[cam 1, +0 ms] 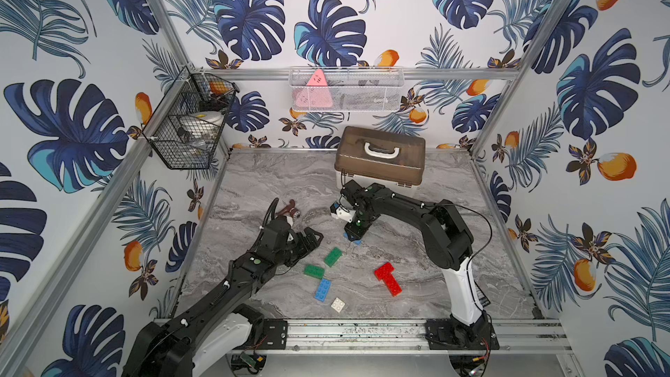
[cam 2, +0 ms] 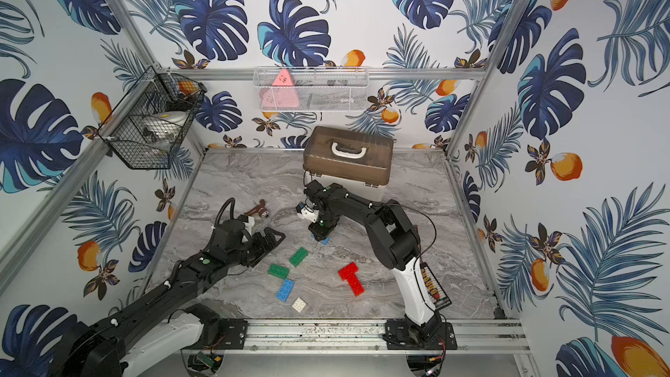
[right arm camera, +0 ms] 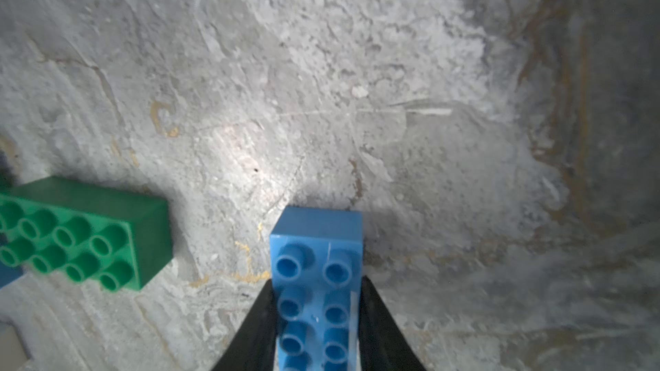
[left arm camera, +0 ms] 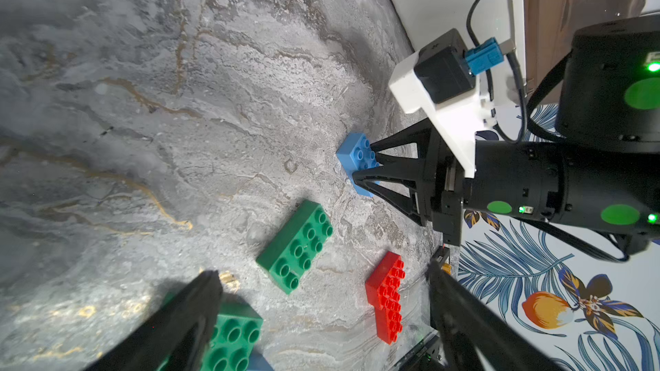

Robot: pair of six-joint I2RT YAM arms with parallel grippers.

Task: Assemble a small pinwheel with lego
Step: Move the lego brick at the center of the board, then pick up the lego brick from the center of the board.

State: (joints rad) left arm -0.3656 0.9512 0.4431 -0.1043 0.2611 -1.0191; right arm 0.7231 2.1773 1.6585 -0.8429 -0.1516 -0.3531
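Observation:
The lego lies loose on the marble table and no pinwheel is in view. My right gripper (cam 1: 353,238) (right arm camera: 318,281) points down, shut on a blue brick (right arm camera: 316,244) (left arm camera: 357,155) that rests on the table. Toward the front lie two green bricks (cam 1: 333,256) (cam 1: 314,271), a second blue brick (cam 1: 322,290) and a white square brick (cam 1: 337,304). Two red bricks (cam 1: 388,278) are joined in a T at the right. My left gripper (cam 1: 312,239) (left arm camera: 323,273) hangs open and empty, left of the green bricks (left arm camera: 294,246).
A brown-lidded box (cam 1: 379,157) stands at the back, just behind the right arm. A small brown object (cam 1: 286,210) lies behind the left gripper. A black tray with yellow beads (cam 2: 433,286) sits by the right arm's base. Wire baskets (cam 1: 188,128) (cam 1: 346,90) hang on the walls.

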